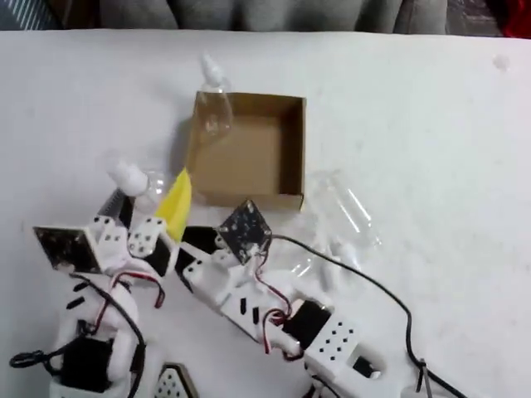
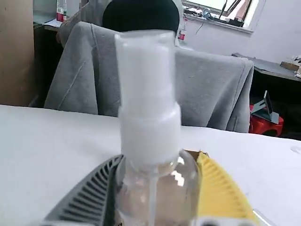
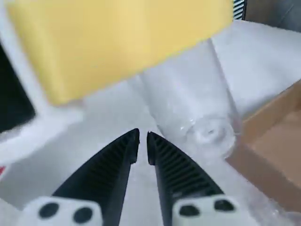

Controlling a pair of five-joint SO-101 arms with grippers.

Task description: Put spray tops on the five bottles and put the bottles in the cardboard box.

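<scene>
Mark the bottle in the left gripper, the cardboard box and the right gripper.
bottle [image 2: 149,136]: left wrist view, white spray collar.
cardboard box [image 1: 253,157]: high view, bare floor.
right gripper [image 3: 142,137]: right wrist view, between the fingertips.

We see a white table [image 1: 431,124], a grey-draped chair [image 1: 290,12] at its twelve o'clock, and a bright window [image 2: 221,7] beyond.

Clear glossy plastic bottle [image 2: 155,193], matt cardboard box [image 1: 257,157]

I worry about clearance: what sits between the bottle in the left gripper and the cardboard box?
In the high view, the yellow finger of the left gripper lies between the bottle it holds and the cardboard box.
</scene>
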